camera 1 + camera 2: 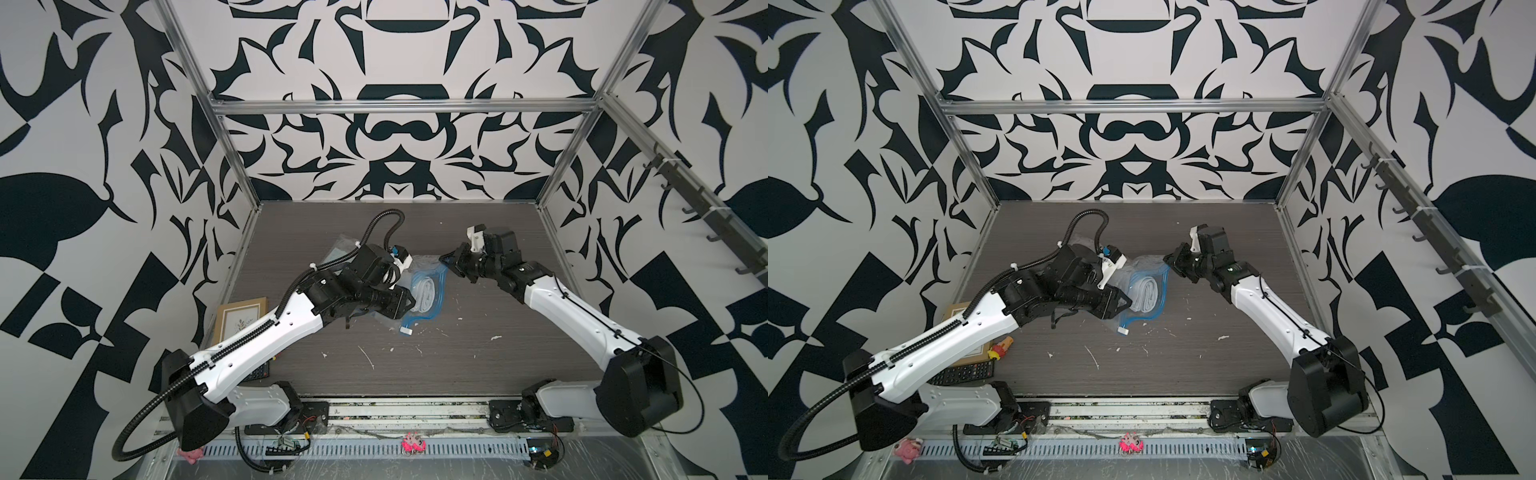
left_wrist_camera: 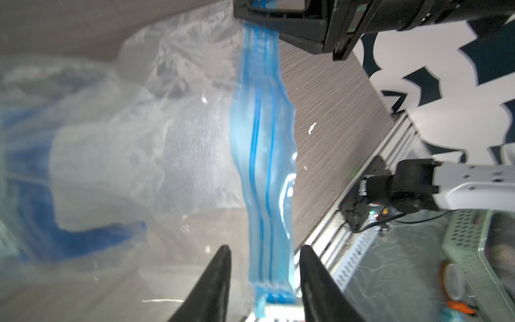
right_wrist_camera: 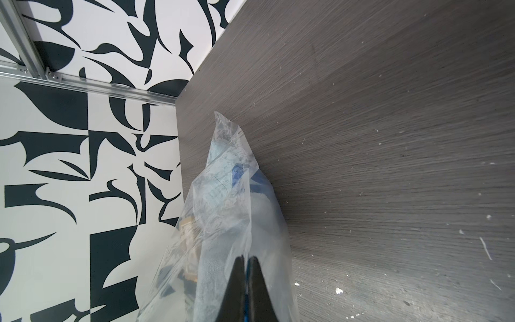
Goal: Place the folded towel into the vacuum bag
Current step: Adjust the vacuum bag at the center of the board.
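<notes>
The clear crinkly vacuum bag (image 1: 430, 307) (image 1: 1144, 309) lies mid-table. Its blue zip strip (image 2: 262, 156) curves round the white folded towel (image 1: 424, 293) (image 1: 1144, 295), which shows blurred through the plastic (image 2: 125, 167). My left gripper (image 2: 264, 248) is open, and the strip's end with its white slider (image 2: 281, 309) passes between the spread fingers without being pinched. In both top views that gripper (image 1: 409, 301) (image 1: 1126, 301) sits at the bag's near-left side. My right gripper (image 3: 245, 258) (image 1: 444, 259) is shut on the strip's far end and holds the bag (image 3: 231, 209) up.
A framed picture (image 1: 243, 318), a remote (image 1: 963, 372) and a small yellow-red toy (image 1: 1000, 348) lie at the table's left, partly under my left arm. White flecks dot the wood top (image 1: 498, 332). A hook rack (image 1: 706, 216) lines the right wall.
</notes>
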Controlling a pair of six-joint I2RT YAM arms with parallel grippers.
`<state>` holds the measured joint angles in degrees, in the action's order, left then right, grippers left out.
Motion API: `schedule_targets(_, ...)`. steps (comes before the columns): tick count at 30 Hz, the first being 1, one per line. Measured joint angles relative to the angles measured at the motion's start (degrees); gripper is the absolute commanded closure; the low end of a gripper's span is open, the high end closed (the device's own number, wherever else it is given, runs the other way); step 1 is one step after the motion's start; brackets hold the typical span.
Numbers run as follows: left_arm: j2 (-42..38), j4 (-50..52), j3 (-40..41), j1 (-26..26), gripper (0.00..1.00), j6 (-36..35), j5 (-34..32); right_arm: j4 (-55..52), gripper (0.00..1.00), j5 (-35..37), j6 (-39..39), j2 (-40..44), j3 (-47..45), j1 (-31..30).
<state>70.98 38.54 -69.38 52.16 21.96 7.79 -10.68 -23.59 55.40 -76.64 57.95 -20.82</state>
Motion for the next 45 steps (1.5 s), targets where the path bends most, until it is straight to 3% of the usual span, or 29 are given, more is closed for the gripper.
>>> schedule_targets(4,-5.1,-1.1,3.1,0.3,0.22,-0.4,0.3,-4.7,1.0,-0.2,-2.4,-1.8,6.6,0.0)
schedule_targets(12,-14.7,-3.8,10.6,0.3,0.16,1.2,-3.1,-13.2,1.0,-1.7,-8.0,-7.0,23.6,0.1)
schedule_targets(14,-16.0,-5.3,13.1,0.3,0.1,2.8,-4.4,-16.3,1.0,-2.3,-9.4,-8.8,28.6,0.3)
schedule_targets(20,-18.6,-7.5,19.2,0.0,0.04,7.4,-6.6,-20.0,1.0,-3.9,-12.1,-11.8,35.9,1.2)
schedule_targets(29,-19.4,-9.5,23.8,-3.4,0.01,13.9,-7.4,-19.5,1.0,-5.8,-11.5,-12.1,33.2,2.9)
schedule_targets(34,-18.5,-13.7,29.6,-9.6,0.01,20.3,-3.4,-17.1,1.0,-6.4,-10.2,-11.7,30.2,4.6)
schedule_targets(40,-14.5,-18.7,32.7,-18.1,0.01,26.4,1.8,-13.4,1.0,-6.6,-9.4,-5.7,18.7,11.5)
schedule_targets(45,-6.6,-24.2,32.5,-22.8,0.01,27.6,4.3,-12.0,1.0,-5.7,-9.7,-2.7,7.3,17.5)
